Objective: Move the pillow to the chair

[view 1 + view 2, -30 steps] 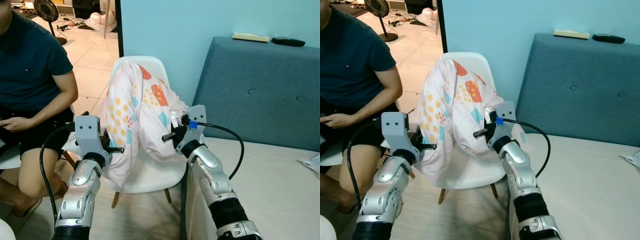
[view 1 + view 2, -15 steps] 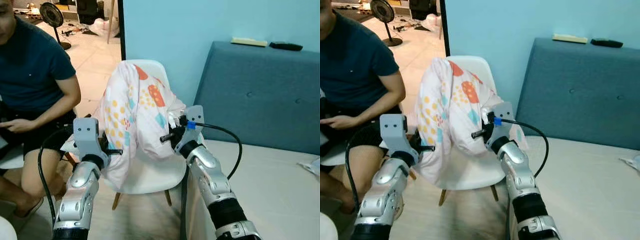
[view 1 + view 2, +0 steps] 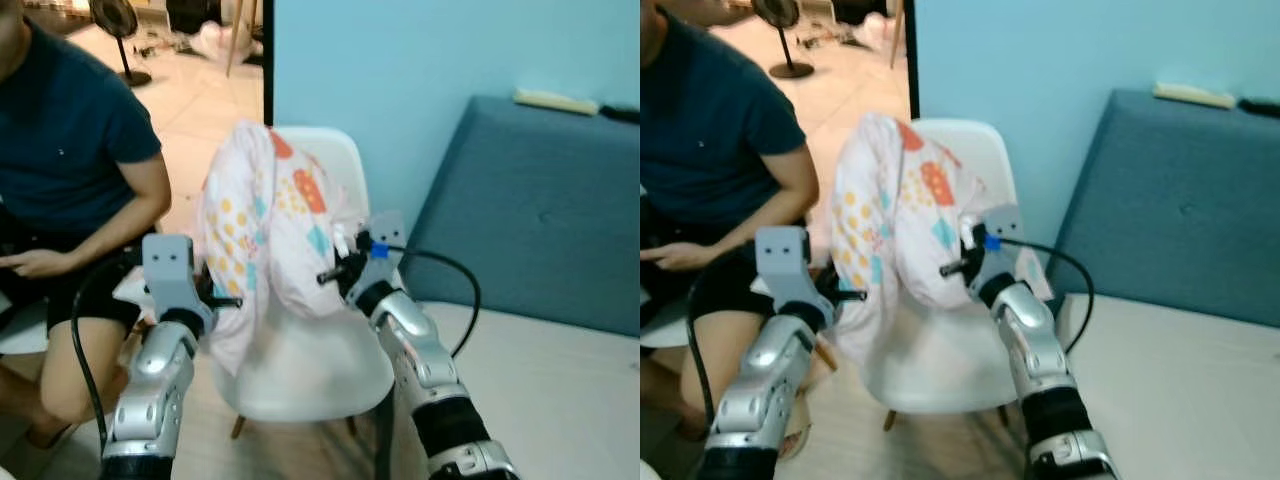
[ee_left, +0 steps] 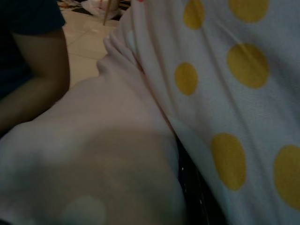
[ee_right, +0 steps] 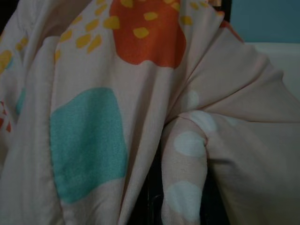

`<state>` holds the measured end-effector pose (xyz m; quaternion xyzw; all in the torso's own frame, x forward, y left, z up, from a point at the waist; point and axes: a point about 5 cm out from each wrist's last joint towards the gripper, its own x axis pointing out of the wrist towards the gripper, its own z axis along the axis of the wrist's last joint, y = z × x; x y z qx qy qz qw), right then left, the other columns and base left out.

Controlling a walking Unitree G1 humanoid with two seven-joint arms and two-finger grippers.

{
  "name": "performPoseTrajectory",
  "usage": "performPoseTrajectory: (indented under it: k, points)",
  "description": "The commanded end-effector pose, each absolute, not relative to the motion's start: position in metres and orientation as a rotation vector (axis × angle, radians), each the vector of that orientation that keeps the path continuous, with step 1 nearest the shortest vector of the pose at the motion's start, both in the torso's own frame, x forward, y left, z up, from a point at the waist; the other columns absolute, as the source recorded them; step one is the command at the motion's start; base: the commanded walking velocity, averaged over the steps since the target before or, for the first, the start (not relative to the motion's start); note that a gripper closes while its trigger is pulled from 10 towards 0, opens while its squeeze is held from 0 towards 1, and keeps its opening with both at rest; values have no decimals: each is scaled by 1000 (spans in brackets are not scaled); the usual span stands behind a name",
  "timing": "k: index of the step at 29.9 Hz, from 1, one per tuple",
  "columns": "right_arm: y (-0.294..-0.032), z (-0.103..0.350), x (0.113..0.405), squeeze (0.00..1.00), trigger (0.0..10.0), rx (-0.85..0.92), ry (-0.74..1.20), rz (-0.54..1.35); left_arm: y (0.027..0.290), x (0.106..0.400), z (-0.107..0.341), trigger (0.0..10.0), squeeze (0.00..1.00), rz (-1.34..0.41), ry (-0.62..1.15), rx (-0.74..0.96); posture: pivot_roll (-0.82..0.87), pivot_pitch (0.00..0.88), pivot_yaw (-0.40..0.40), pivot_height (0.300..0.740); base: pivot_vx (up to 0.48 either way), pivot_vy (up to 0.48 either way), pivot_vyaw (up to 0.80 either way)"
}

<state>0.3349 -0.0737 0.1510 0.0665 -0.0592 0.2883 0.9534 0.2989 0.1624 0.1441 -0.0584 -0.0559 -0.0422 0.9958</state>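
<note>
**Big soft pillow, held over the chair**

The pillow (image 3: 265, 230) w/ dots hangs between both grippers, just above the white chair (image 3: 330, 360), leaning on its back. Left gripper (image 3: 222, 301) pinches the low left edge. Right gripper (image 3: 338, 272) pinches cloth on the right side. Both are closed on bunched cloth. It looks light and floppy, so prob. it sags and folds. Best to grab thick corners, not thin cloth. A person (image 3: 70, 150) sits near.

Home bedroom, blue upholstered headboard (image 3: 540, 210), mattress (image 3: 560, 390), tiled floor (image 3: 190, 110)
</note>
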Motion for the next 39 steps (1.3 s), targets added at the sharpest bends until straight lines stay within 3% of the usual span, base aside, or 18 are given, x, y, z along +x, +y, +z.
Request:
performPoseTrajectory:
  k: [1,6,31,39]
  points:
    - [-60,158,331,0,10000,118,-148,673,143,300,164,10000,0,-184,-206,-120,62,73,-33,740,352,0,0]
    - [-61,157,331,0,10000,119,-144,669,142,301,163,10000,0,-192,-197,-117,62,72,-32,740,307,0,0]
    - [-63,155,333,0,10000,98,-139,644,136,299,158,10000,0,-243,-170,-90,61,69,-31,740,0,0,-74]
    - [-76,149,338,0,10000,53,-120,560,123,296,140,10000,0,-422,-120,190,60,60,-37,715,0,0,0]
